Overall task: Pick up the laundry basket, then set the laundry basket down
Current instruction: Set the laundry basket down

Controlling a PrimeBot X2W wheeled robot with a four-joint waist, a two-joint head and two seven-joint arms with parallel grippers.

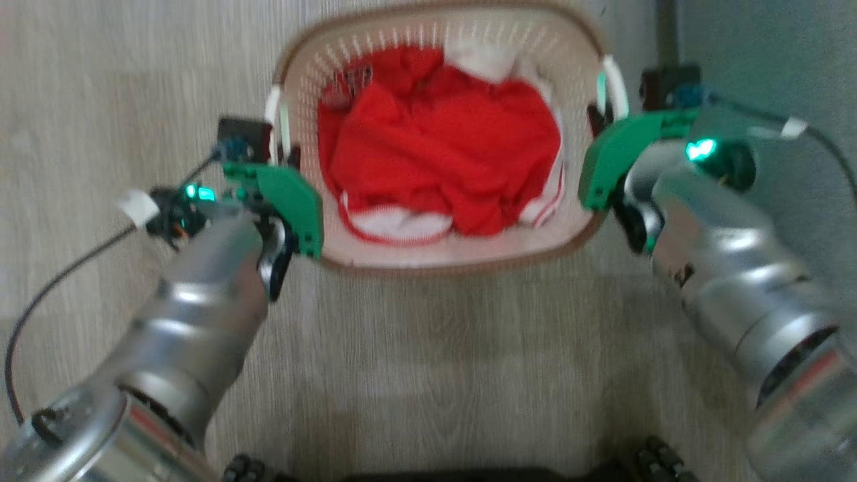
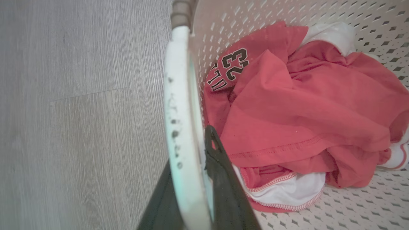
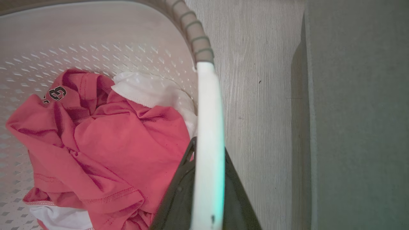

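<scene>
The laundry basket (image 1: 455,262), cream with a brown rim, sits at the top centre of the head view, holding a red jersey (image 1: 435,147) and white cloth. My left gripper (image 1: 284,152) is shut on the basket's left white handle (image 1: 274,110). In the left wrist view the handle (image 2: 179,95) runs between the dark fingers (image 2: 223,179). My right gripper (image 1: 597,117) is shut on the right white handle (image 1: 614,77). In the right wrist view this handle (image 3: 207,105) passes between its fingers (image 3: 179,191). I cannot tell whether the basket touches the floor.
Pale wood-look floor (image 1: 435,348) lies around the basket. A grey wall or cabinet (image 1: 770,53) stands close on the right, beside my right arm. My dark base (image 1: 435,474) shows at the bottom edge. A black cable (image 1: 60,288) loops off the left arm.
</scene>
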